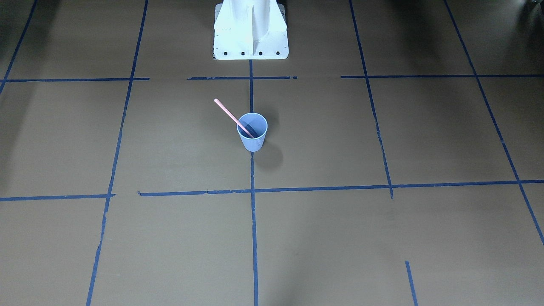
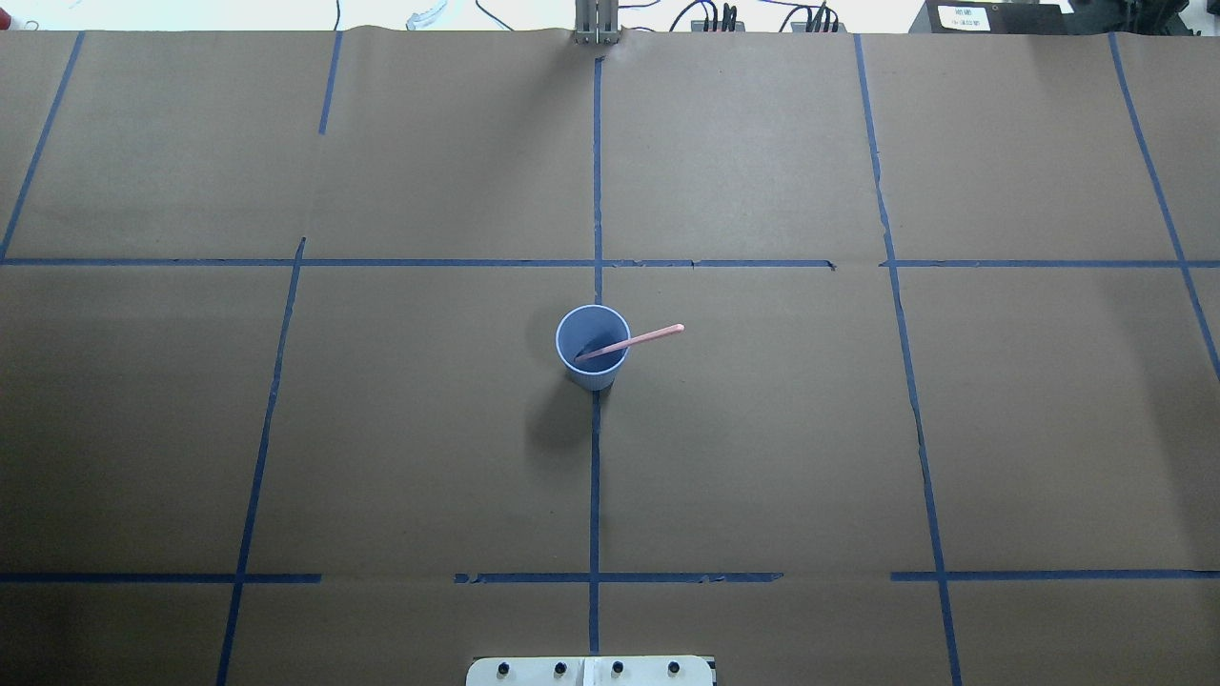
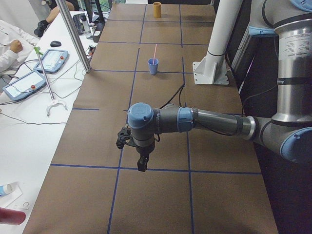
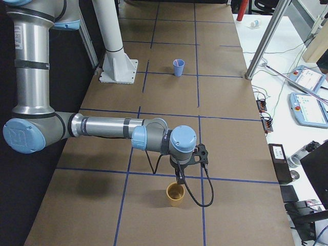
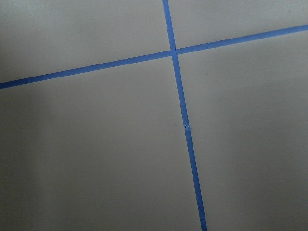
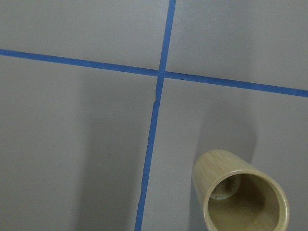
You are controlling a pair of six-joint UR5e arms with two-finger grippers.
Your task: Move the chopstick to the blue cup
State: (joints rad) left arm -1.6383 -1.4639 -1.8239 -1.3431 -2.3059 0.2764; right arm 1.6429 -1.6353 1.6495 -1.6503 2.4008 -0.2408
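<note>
The blue cup (image 1: pixel 253 138) stands upright at the table's middle, also in the overhead view (image 2: pixel 596 373). The pale pink chopstick (image 1: pixel 228 112) stands in it, leaning on the rim and sticking out toward my right side (image 2: pixel 648 335). My left gripper (image 3: pixel 142 164) hangs over bare table far from the cup, seen only in the left side view; I cannot tell if it is open or shut. My right gripper (image 4: pixel 179 179) hovers just above a wooden cup, seen only in the right side view; I cannot tell its state. Neither wrist view shows fingers.
A tan wooden cup (image 4: pixel 176 195) stands empty at the table's right end, also in the right wrist view (image 6: pixel 243 195). The white robot base (image 1: pixel 250 32) is at the table's edge. Blue tape lines (image 2: pixel 595 476) grid the brown table. Operators' gear lies on a side table (image 3: pixel 29 78).
</note>
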